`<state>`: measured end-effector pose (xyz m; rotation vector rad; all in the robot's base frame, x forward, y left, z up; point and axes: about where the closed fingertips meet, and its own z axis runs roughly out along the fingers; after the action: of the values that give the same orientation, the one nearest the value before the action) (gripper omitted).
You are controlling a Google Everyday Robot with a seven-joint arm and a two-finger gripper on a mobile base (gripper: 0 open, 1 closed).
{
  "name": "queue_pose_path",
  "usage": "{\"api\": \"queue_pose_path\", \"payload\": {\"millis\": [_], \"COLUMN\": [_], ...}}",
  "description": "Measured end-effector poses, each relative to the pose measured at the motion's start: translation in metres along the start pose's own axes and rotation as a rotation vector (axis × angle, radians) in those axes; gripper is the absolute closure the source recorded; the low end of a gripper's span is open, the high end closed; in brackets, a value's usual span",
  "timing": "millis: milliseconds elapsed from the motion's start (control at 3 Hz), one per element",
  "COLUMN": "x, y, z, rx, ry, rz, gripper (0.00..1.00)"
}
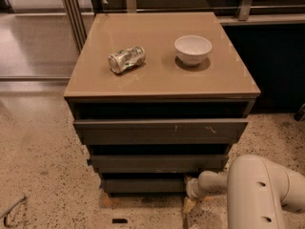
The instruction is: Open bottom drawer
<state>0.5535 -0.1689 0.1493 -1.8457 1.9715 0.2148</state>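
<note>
The cabinet has three dark grey, handle-less drawers under a tan top [162, 75]. The bottom drawer [143, 185] is the lowest and narrowest front, close to the floor. Above it are the middle drawer [157, 162] and the widest top drawer [159, 130] with pale scratch marks. My gripper [189, 194] is at the right end of the bottom drawer front, low by the floor, on the end of my white arm [259, 194] that reaches in from the lower right.
A crushed can [126, 59] and a white bowl [192, 49] sit on the cabinet top. A dark cabinet wall [271, 66] stands to the right. Speckled floor [43, 166] lies to the left, with a metal frame [71, 13] behind.
</note>
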Motion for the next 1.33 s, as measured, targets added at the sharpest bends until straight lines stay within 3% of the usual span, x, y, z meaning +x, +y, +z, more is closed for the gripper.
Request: {"api": "queue_pose_path", "payload": {"millis": [667,1333], "x": [0.002,0.006], "y": [0.017,0.053], "z": [-0.009,-0.037], "rx": [-0.057,-0.132], "ry": [0.005,-0.018], "rz": [0.041,0.094], "gripper": [0.00,0.00]}}
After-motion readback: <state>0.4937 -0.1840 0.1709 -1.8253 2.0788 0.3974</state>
